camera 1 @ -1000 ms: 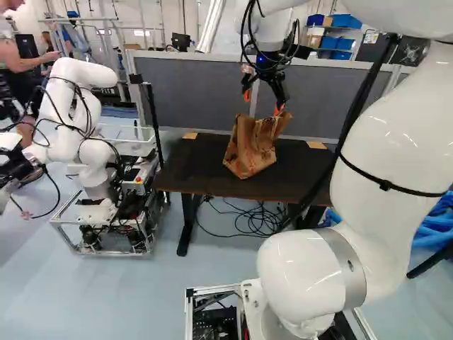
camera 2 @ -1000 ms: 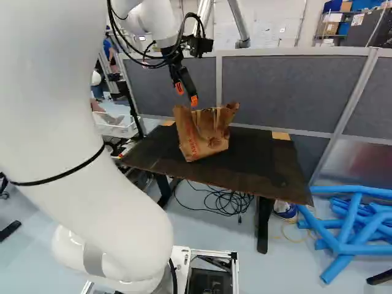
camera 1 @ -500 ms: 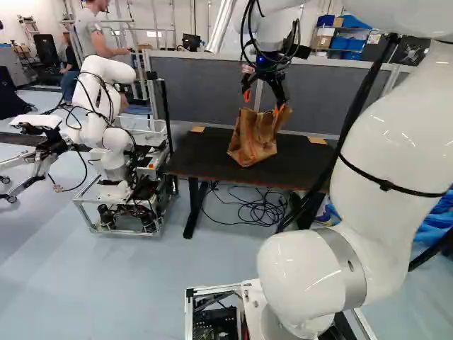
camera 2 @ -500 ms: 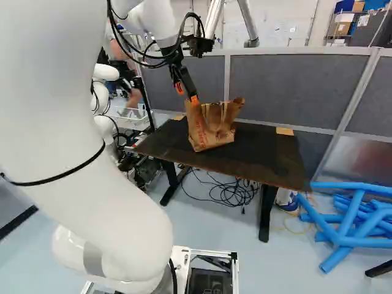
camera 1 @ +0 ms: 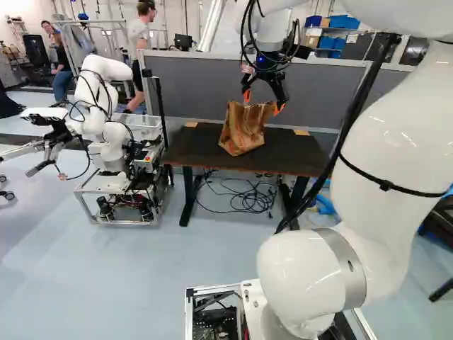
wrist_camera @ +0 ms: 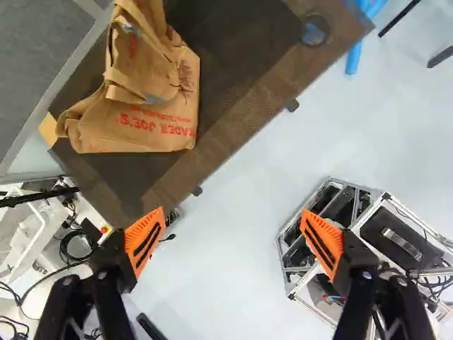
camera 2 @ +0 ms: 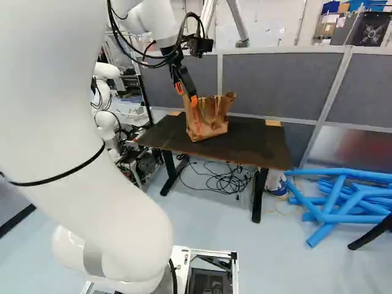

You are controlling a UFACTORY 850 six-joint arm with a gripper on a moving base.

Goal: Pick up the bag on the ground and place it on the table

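A crumpled brown paper bag [camera 1: 243, 131] stands on the dark table [camera 1: 290, 151], near its middle. My gripper [camera 1: 262, 102] hangs at the height of the bag's top edge in the left base view. In the right base view one orange fingertip overlaps the upper side of the bag [camera 2: 207, 120]. The wrist view shows the gripper [wrist_camera: 233, 237] wide open, nothing between its fingers. There the bag [wrist_camera: 159, 120] lies ahead of the fingers, toward one of them, with a gap of table and floor between. Its opening and handles face away from the fingers.
Another robot [camera 1: 106, 134] on a wheeled frame stands left of the table. Grey partitions [camera 2: 275, 82] rise behind the table, and black cables [camera 1: 244, 198] lie under it. Blue tubes [camera 2: 343, 202] are piled to the right. A person stands behind the other robot.
The base has moved: table and bag now appear farther off and shifted together. My arm keeps its pose against its joint, the gripper still open. The bag stays on the table.
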